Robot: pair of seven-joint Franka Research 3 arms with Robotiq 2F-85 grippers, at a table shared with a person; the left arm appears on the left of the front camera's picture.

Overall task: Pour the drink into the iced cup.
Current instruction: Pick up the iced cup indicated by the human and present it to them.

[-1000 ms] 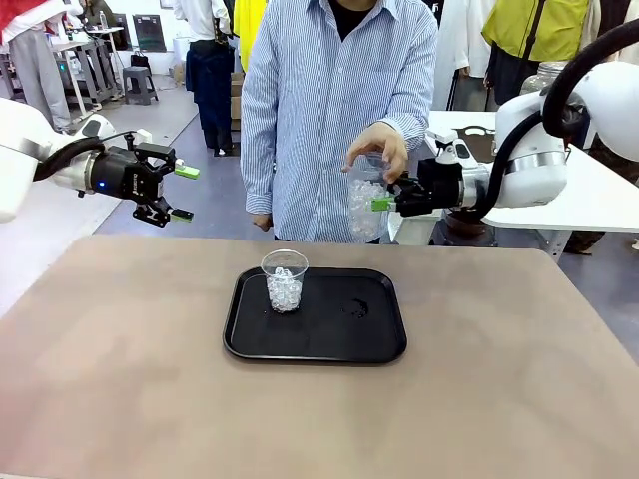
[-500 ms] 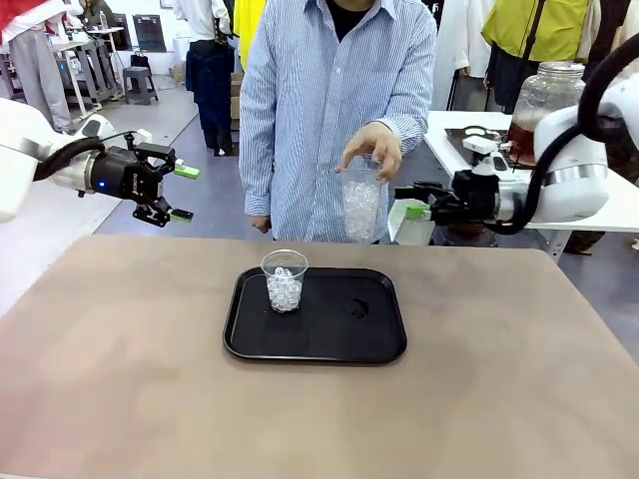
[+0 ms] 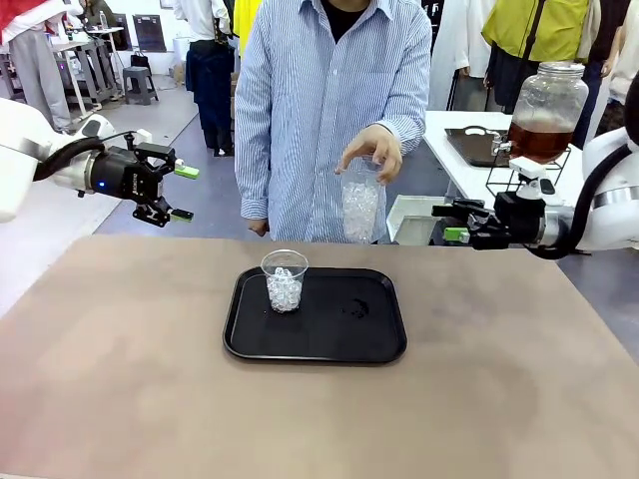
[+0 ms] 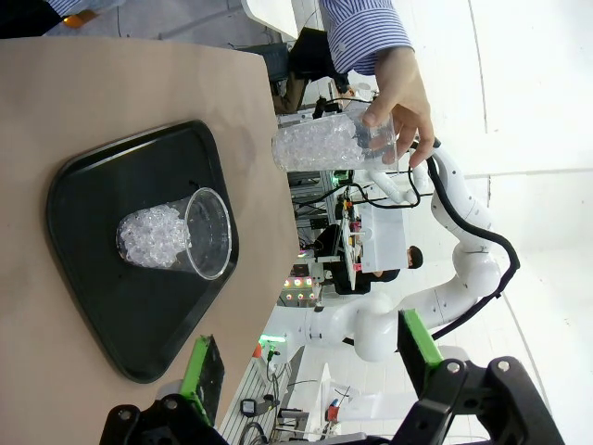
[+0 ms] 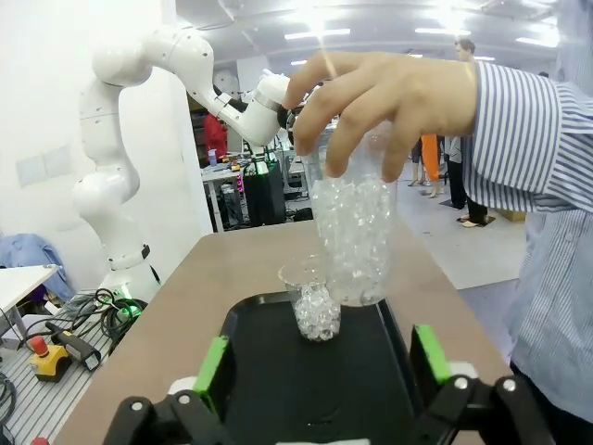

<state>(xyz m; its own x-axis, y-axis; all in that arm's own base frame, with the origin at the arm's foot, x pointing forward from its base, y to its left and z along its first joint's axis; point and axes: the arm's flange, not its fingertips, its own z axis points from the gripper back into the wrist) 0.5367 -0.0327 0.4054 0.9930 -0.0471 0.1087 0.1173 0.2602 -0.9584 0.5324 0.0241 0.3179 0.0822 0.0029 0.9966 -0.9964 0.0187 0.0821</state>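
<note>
At the bottom of the front view lies the brown table (image 3: 120,379), with a black tray (image 3: 315,356) at its centre. A clear cup (image 3: 285,281), partly filled with ice, stands upright on the tray's left part. Above and right of it, past the table's far edge, the person's hand (image 3: 371,150) grips a taller cup (image 3: 360,205) by the rim; it is packed with ice and hangs in the air.

A second ago the right claw (image 3: 447,222) was touching that taller cup, though whether it was clamping it is hard to say. Now it has pulled away to the right edge of the frame, well apart from the cup, its fingers spread and empty. The left claw (image 3: 185,193) has stayed at the upper left, its fingers likewise apart with nothing between them.

With the right arm out of the way, a glass jar (image 3: 544,110) shows at the upper right on a far white table; the amber drink (image 3: 540,140) fills its lower part.
</note>
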